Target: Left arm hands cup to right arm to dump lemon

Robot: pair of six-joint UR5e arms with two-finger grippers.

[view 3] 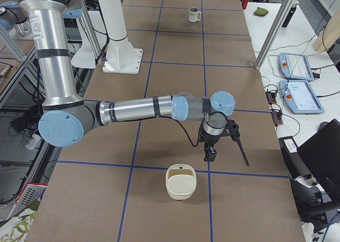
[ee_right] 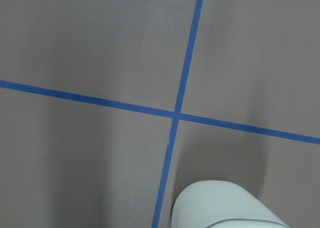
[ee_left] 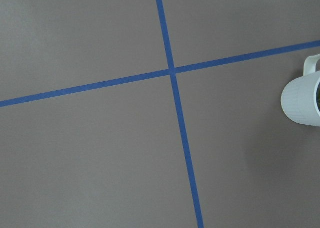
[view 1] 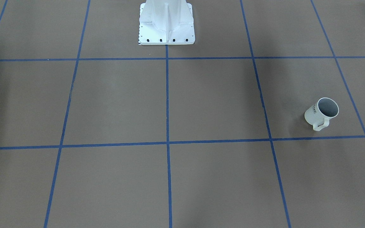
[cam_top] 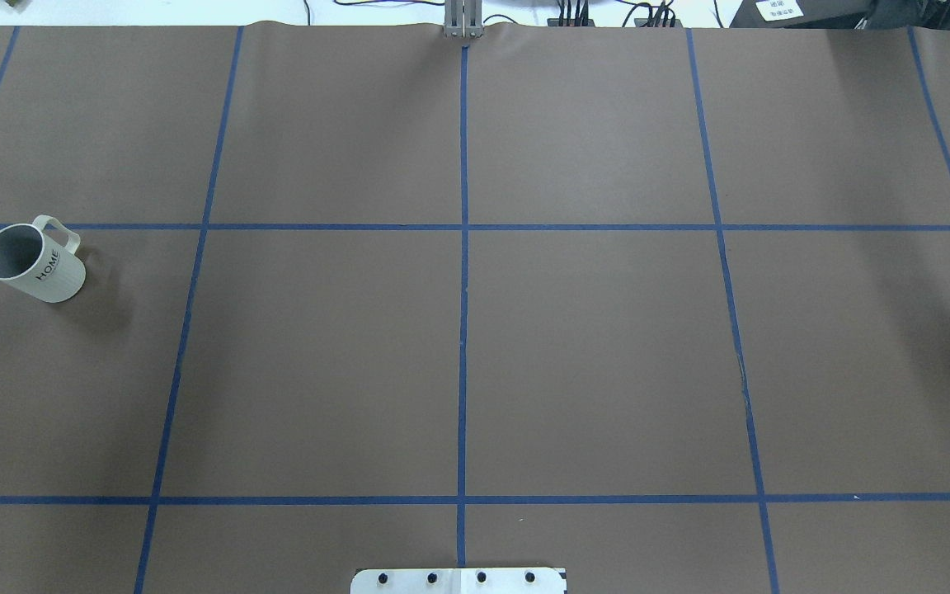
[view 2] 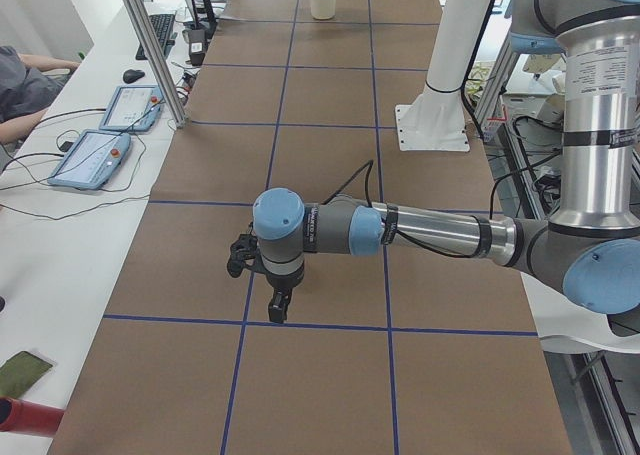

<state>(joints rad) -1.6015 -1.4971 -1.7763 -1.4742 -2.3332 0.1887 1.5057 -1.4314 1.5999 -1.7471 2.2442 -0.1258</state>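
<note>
The cup [cam_top: 34,262] stood upright on the brown table [cam_top: 590,355], touched by neither gripper. Its handle was turned away from the robot and the word HOME showed on its smooth white side. It lay off to one side of the left gripper [view 2: 243,257]. The left wrist camera caught only part of it at the right edge of its view, past a crossing of blue tape lines [ee_left: 171,70]. From the table's left end the cup could not be made out behind the left arm [view 2: 430,237], which reached out low over the table. Whether that gripper's fingers were spread or pressed together could not be told.

The right gripper [view 3: 237,143] hung over the table's other end, well apart from the cup, which showed small and far beyond it. Its fingers could not be judged either. Near the right gripper, on the side away from the cup, sat a cream container [view 3: 181,182], whose pale rim entered the bottom of the right wrist view. The right arm [view 3: 138,109] stretched out level above the table.
</note>
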